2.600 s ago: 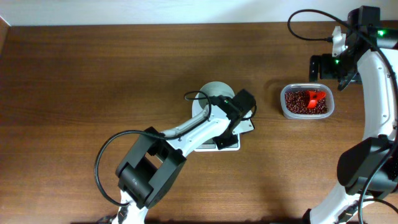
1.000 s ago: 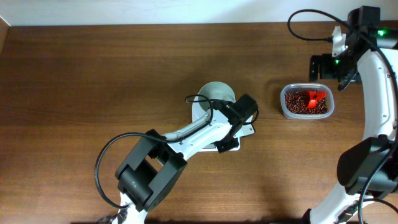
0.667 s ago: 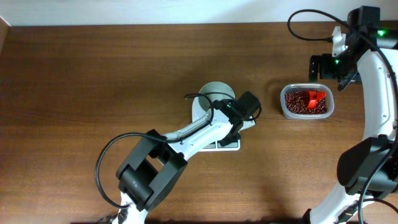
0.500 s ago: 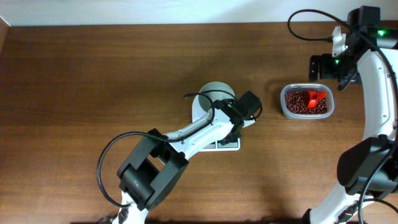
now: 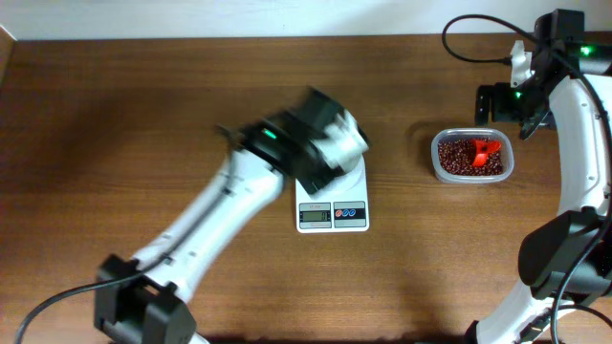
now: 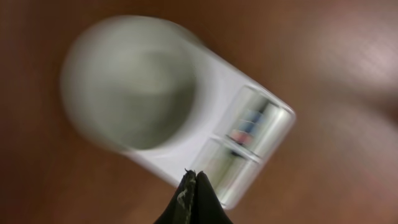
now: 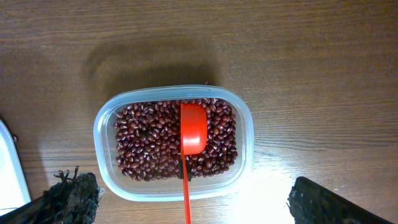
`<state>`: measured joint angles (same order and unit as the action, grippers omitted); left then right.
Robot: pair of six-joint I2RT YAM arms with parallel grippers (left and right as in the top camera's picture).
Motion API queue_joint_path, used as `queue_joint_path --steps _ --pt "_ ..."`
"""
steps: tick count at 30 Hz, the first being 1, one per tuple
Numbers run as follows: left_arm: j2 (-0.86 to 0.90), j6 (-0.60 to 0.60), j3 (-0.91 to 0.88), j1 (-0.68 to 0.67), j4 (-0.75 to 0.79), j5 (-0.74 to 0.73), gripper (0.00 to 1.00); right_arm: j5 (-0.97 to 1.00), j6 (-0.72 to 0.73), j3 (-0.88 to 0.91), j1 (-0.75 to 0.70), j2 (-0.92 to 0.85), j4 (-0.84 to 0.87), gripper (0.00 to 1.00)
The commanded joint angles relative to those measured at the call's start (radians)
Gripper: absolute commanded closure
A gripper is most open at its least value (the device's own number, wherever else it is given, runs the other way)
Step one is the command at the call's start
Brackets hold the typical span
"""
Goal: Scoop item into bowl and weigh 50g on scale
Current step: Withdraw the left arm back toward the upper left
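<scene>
1. Brown wooden table [image 5: 115,96] fills the overhead view, with a pale strip along its far edge.
2. Blur smears the left arm [image 5: 239,182] in the overhead view. It covers the back of the scale [image 5: 333,196], so the bowl cannot be made out there.
3. Blur also softens the left wrist view, where the bowl [image 6: 130,81] is a pale round shape sitting on the scale's platform. Its inside is too smeared to judge, and the display digits cannot be read.
4. At the bottom of that view, the left claw [image 6: 193,186] has its dark fingertips pressed together, pinching nothing.
5. Spread wide, the right claw [image 7: 193,190] hangs above the tub [image 7: 106,112], with one finger cut off at each lower corner of its view.
6. Bare wood separates the scale from the tub, which stands well to its right.
7. Small, oval, dark reddish-brown beans [image 7: 149,143] lie in the clear tub. A red scoop [image 7: 193,127] rests on them, its handle running off the lower edge of the right wrist view.
</scene>
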<state>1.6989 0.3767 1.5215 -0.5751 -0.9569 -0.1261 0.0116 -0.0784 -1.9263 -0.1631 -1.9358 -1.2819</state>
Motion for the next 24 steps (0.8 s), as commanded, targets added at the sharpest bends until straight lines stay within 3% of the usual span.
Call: queue_joint_path --steps 1,6,10,16,24 --pt "-0.032 -0.151 0.079 0.265 0.131 -0.015 1.00 0.008 0.004 -0.011 -0.001 -0.005 0.000 0.01" --pt "-0.002 -0.332 0.078 0.571 0.387 -0.016 1.00 0.008 0.004 -0.011 -0.001 -0.005 -0.001 0.01" --pt "0.005 -0.396 0.078 0.706 0.415 -0.016 0.98 0.008 0.004 -0.011 -0.001 -0.005 0.000 0.01" --pt "0.005 -0.442 0.078 0.692 0.372 -0.106 1.00 0.008 0.004 -0.011 -0.001 -0.005 0.000 0.01" --pt "0.005 -0.441 0.078 0.649 0.341 -0.090 0.95 0.008 0.004 -0.011 -0.001 -0.005 0.000 0.01"
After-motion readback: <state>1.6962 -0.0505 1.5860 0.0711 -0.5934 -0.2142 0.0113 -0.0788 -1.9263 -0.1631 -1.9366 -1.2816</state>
